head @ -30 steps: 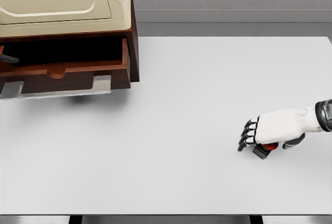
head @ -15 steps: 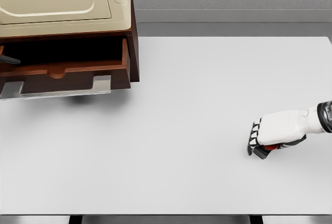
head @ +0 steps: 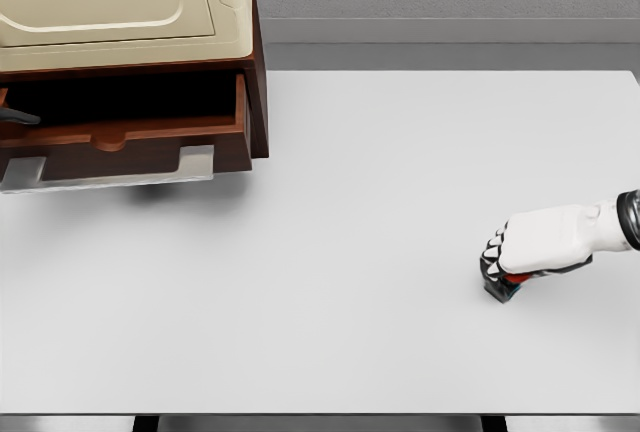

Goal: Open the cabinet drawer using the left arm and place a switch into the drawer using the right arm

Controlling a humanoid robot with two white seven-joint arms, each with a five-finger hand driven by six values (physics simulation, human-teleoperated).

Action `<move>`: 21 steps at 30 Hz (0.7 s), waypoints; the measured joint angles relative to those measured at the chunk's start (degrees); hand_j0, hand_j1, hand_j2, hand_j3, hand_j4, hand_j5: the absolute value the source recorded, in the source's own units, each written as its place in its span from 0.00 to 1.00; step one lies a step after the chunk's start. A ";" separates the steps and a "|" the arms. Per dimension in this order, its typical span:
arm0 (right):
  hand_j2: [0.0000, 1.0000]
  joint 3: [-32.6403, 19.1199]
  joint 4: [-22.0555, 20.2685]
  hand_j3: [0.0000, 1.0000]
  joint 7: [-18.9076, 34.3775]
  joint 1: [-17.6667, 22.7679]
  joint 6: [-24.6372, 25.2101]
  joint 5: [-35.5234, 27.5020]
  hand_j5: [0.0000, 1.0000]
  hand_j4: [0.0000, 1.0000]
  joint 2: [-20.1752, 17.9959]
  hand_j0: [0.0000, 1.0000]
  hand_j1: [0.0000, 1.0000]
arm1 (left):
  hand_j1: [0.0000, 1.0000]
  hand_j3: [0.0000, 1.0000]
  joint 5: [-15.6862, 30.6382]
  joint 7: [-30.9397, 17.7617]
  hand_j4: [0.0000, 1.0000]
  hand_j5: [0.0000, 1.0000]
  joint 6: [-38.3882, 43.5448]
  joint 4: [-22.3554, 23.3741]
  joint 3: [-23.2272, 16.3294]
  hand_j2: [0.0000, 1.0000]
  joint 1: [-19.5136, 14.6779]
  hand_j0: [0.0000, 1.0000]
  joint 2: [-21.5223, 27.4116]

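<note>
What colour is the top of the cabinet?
Cream, on the cabinet, seen in the head view.

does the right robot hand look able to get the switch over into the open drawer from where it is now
Probably yes. The right robot hand is curled over the switch at the table's right side, the drawer is pulled open at the far left, and the white table between them shows nothing in the way. Whether the arm reaches that far is uncertain.

The right hand [head: 535,244] has a smooth white, boxy back shell and segmented fingers [head: 493,254] banded in black and white. A dark grey ring, apparently the wrist joint, shows at the picture's right edge.
</note>
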 measured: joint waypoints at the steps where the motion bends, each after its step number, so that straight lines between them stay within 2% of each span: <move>1: 0.49 -0.06 0.02 0.49 -0.02 -0.28 0.04 -0.14 0.49 0.49 0.14 0.49 0.49 | 1.00 1.00 0.01 0.00 1.00 1.00 0.01 0.00 0.00 1.00 0.05 1.00 0.00; 4: 0.49 -0.23 0.08 0.49 -0.03 -0.55 0.02 -0.69 0.49 0.49 0.74 0.49 0.49 | 1.00 1.00 -0.01 0.00 1.00 1.00 0.00 0.00 -0.03 1.00 0.04 1.00 -0.01; 8: 0.56 -2.60 0.79 0.56 -0.02 -0.55 0.01 -2.23 0.56 0.56 1.39 0.56 0.56 | 1.00 1.00 -0.01 0.00 1.00 1.00 0.00 0.00 -0.07 1.00 0.04 1.00 -0.01; 21: 0.56 -5.01 7.04 0.56 -0.01 -3.01 0.01 -3.76 0.56 0.56 9.76 0.56 0.56 | 1.00 1.00 -0.01 0.00 1.00 1.00 0.00 0.00 -0.13 1.00 0.04 1.00 -0.01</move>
